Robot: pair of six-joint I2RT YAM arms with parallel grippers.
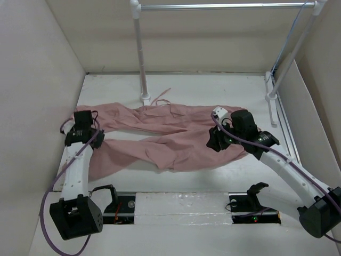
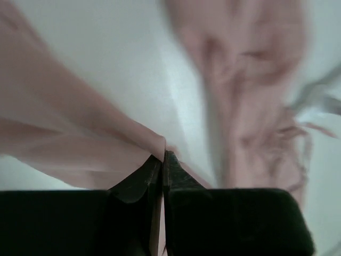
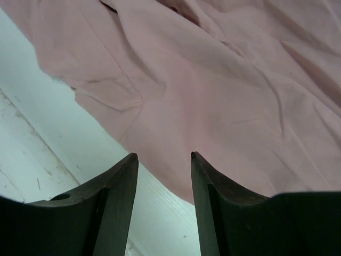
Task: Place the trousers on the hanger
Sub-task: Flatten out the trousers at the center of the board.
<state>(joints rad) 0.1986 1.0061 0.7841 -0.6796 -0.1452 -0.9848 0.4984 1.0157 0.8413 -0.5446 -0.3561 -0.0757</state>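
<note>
Early going: the trousers (image 1: 176, 138) lie spread mid-frame on the table (image 1: 213, 85), well apart from the hanger (image 1: 287, 40) at upper right. The left hand (image 2: 162, 156) is clamped on the cloth; the right hand (image 3: 164, 157) hovers over it, fingers apart.

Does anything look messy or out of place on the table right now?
The trousers lie crumpled across the table, drawstring trailing by the rail post. The left end effector pinches a fold of the fabric; the right end effector hangs open over the fabric edge.

No text, label or number can be read anywhere; the blurred left wrist view may hide some.
</note>
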